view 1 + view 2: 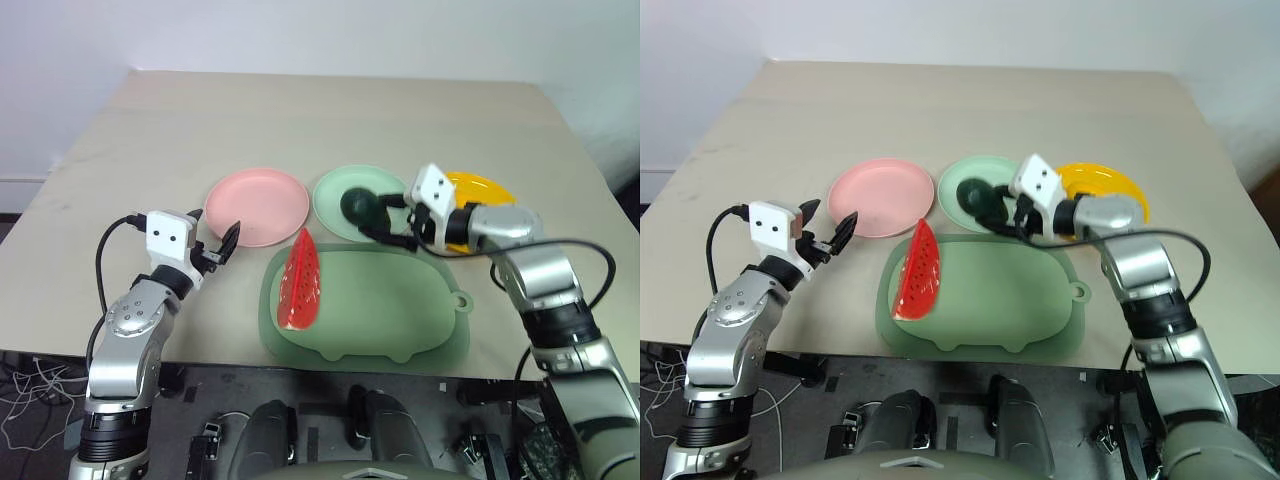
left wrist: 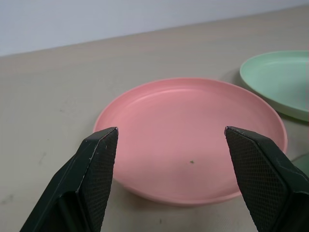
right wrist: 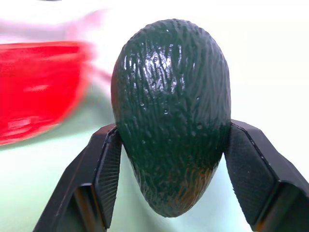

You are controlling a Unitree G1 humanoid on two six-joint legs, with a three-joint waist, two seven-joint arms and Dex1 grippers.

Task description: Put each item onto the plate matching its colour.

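My right gripper is shut on the dark green avocado, holding it over the near part of the pale mint green plate. In the right wrist view the avocado stands clamped between both pads. The red watermelon wedge lies on the left part of the large green board. My left gripper hovers open just in front of the pink plate, nothing between its fingers. The yellow plate sits behind my right forearm, partly hidden.
The three plates stand in a row across the beige table, with the board in front of them near the table's front edge. The far half of the table is bare. A white wall rises behind it.
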